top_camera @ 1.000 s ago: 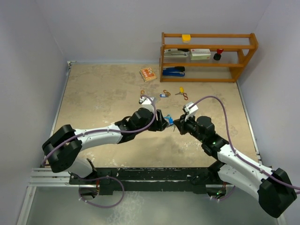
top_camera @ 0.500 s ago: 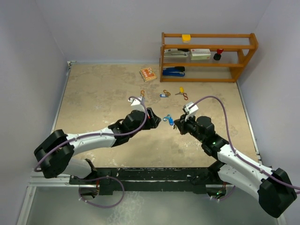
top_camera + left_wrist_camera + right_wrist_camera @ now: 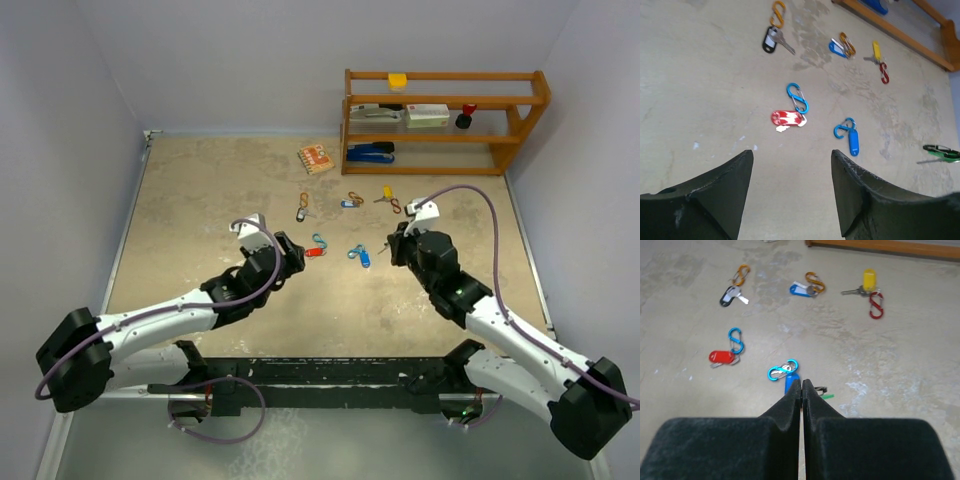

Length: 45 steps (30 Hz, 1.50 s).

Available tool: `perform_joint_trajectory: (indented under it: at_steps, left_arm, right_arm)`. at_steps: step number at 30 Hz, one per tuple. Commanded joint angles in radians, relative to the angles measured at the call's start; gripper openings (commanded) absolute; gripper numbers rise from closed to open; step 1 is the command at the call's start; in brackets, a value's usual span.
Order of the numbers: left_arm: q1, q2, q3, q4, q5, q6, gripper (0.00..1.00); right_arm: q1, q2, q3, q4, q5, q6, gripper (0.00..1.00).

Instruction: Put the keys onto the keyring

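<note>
Arms are pulled back from centre, now well apart. Left gripper (image 3: 791, 157) is spread, empty; right gripper (image 3: 801, 384) is pinched closed on the green-tag key. Blue key (image 3: 363, 261) is left on table (image 3: 200, 200), touching blue clip (image 3: 352, 250), judged joined.

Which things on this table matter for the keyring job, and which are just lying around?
Job: red-tag key, black-tag key, yellow-tag key, green-tag key, far blue-tag key, near blue-tag key, S-clips (likely the rings).
Lying about: shelf, stapler, orange box.

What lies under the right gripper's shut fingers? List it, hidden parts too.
Under the right gripper: a blue-tagged key by a blue clip, its near end covered; held in its fingers, a green tag poking out sideways, the rest hidden.
</note>
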Motion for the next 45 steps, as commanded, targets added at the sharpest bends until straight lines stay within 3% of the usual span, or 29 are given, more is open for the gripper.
perform_joint_trajectory:
  at_steps: [1, 4, 11, 32, 33, 37, 38, 45]
  left_arm:
    - [0.005, -0.096, -0.009, -0.102, -0.179, -0.045, 0.62]
    - [0.005, -0.132, -0.002, -0.154, -0.216, -0.041, 0.64]
    - [0.005, -0.137, 0.069, -0.292, -0.259, -0.022, 0.68]
    - [0.005, -0.134, 0.098, -0.299, -0.240, 0.005, 0.70]
    - [0.005, -0.133, 0.098, -0.302, -0.237, 0.001, 0.70]
    - [0.005, -0.133, 0.084, -0.282, -0.234, 0.002, 0.70]
    - [0.005, -0.134, 0.083, -0.276, -0.234, 0.002, 0.70]
    - [0.005, -0.127, 0.132, -0.274, -0.248, 0.018, 0.70]
  right_arm:
    - [-0.009, 0.031, 0.084, -0.089, 0.216, 0.060, 0.00]
    - [-0.030, 0.062, 0.102, -0.103, 0.253, 0.073, 0.00]
    - [-0.160, 0.157, 0.150, -0.155, 0.158, 0.108, 0.00]
    - [-0.222, 0.346, 0.215, -0.112, 0.078, 0.102, 0.01]
    - [-0.222, 0.351, 0.224, -0.119, 0.083, 0.102, 0.08]
    - [-0.223, 0.338, 0.225, -0.102, 0.096, 0.099, 0.54]
    - [-0.223, 0.324, 0.223, -0.094, 0.093, 0.098, 0.60]
    - [-0.223, 0.208, 0.215, -0.082, 0.111, 0.119, 0.76]
